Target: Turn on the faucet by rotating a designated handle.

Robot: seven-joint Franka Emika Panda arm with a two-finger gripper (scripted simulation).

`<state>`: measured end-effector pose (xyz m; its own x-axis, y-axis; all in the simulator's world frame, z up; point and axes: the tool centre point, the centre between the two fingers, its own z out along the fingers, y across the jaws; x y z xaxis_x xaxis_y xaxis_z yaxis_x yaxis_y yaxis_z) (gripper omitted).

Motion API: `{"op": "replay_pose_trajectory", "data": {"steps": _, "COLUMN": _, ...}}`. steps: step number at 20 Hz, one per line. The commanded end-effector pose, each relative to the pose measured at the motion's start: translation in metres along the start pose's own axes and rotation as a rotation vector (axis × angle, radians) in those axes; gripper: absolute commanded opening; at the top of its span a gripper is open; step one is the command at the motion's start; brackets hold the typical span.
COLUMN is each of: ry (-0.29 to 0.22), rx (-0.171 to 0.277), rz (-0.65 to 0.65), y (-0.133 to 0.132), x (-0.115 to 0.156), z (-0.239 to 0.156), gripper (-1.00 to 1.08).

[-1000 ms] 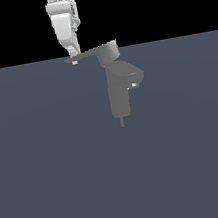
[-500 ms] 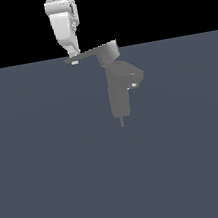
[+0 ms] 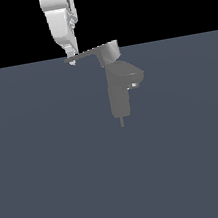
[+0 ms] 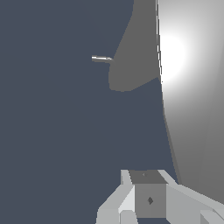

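In the exterior view, the matte-grey faucet stands upright, with its short spout toward that view's right and a thin pin under it. The handle is a thin lever running from the blocky cap toward the exterior view's left. My gripper comes down from above. Its fingers look shut, and their tips touch the lever's narrow tip. In the wrist view, the handle is a large bright surface close by. The faucet and pin lie beyond it, with my fingers at the frame's edge.
A flat dark blue-grey floor spreads around the faucet. The white arm rises above the lever's tip. No other objects show.
The arm's upper part has shifted slightly. The gripper tip and the handle stay about where they were.
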<state>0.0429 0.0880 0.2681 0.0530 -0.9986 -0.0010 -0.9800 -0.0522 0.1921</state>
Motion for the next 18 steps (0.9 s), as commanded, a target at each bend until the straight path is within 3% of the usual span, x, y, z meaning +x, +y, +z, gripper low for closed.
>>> {"op": "replay_pose_trajectory", "data": {"steps": 1, "ry": 0.001, "rx": -0.005, "rz": 0.002, "y": 0.008, "x": 0.001, "z": 0.000, "gripper": -1.00}}
{"op": "replay_pose_trajectory", "data": {"steps": 18, "ry": 0.001, "rx": -0.004, "rz": 0.003, "y": 0.051, "x": 0.000, "z": 0.000, "gripper": -1.00}}
